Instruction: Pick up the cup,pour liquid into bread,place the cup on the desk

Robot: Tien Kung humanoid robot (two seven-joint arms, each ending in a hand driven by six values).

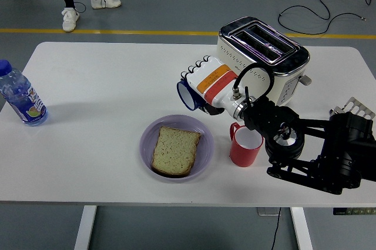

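My right hand (204, 84), white with orange and red bands, is shut on a dark blue cup (187, 95). The cup is tipped on its side with its white mouth facing left and slightly down. It hangs above the table just right of and above the purple plate (147, 134). A slice of bread (175, 150) lies flat on that plate. A red cup (244, 145) stands upright on the table under my right forearm. My left arm is out of view.
A silver toaster (264, 56) stands behind my right hand. A blue water bottle (20, 95) stands at the table's left edge. A small metal rack (352, 109) sits at the right edge. A person's feet (88, 7) are on the floor beyond the table.
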